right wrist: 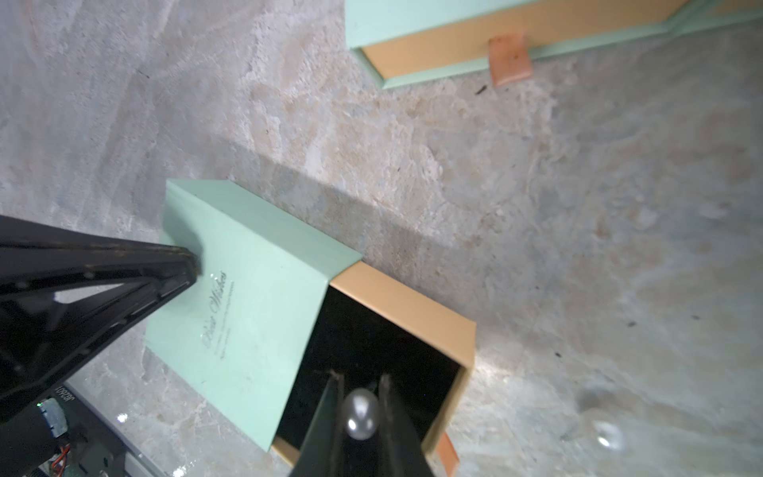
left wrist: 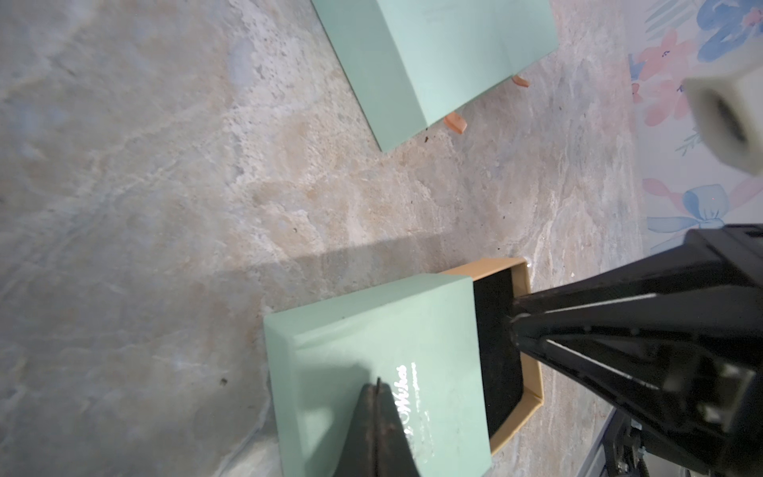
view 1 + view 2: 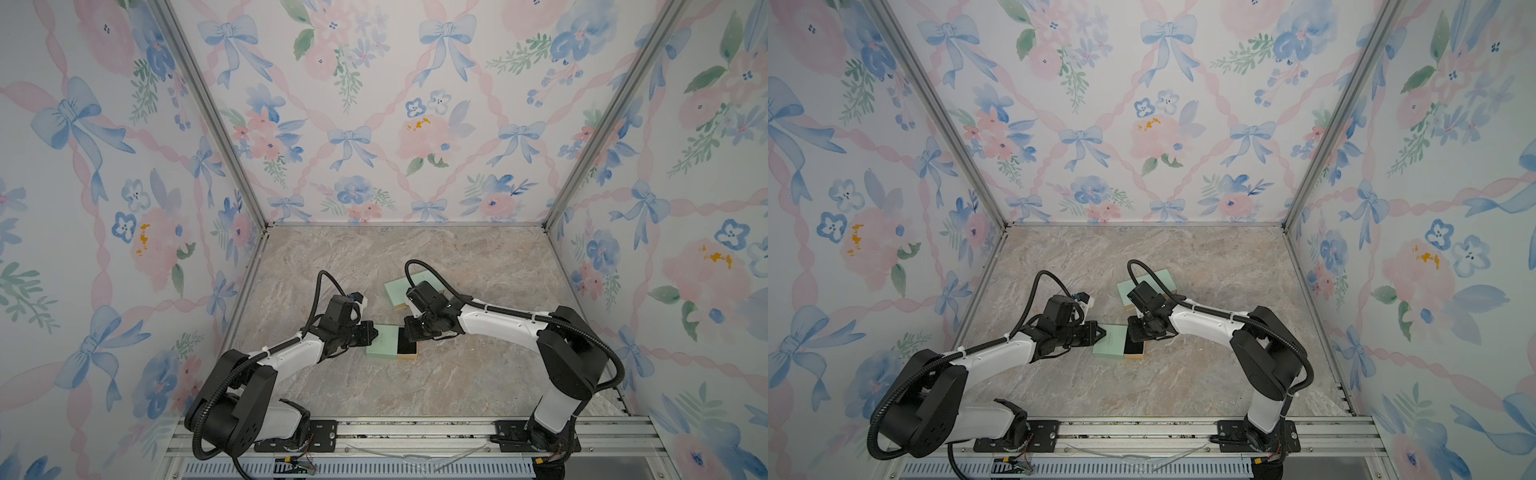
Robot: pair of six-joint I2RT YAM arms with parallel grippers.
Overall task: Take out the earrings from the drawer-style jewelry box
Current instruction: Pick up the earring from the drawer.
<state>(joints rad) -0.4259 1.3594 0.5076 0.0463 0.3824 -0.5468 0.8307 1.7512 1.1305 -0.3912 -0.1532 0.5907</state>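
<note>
Step in hand: extraction. The right claw (image 1: 361, 378) is pinched narrowly on one pearl earring (image 1: 360, 413), held just above the black lining of the pulled-out drawer (image 1: 413, 305).
Left claw (image 2: 377, 386): fully closed and gripping nothing. Its tips press on top of the mint sleeve (image 1: 247, 297), apparently to steady the box.
Next move, judged: lift the bead clear of the drawer wall without slackening the pinch. Then set it low on the bare bench (image 1: 536, 206) so it cannot roll.
Hidden: the drawer floor is dark and partly covered by the right claw, so any remaining earrings cannot be counted.
Unclear: a blurred pale glint (image 1: 605, 433) lies on the bench near the drawer, possibly another earring.
Top views: the bead is too small to see.
</note>
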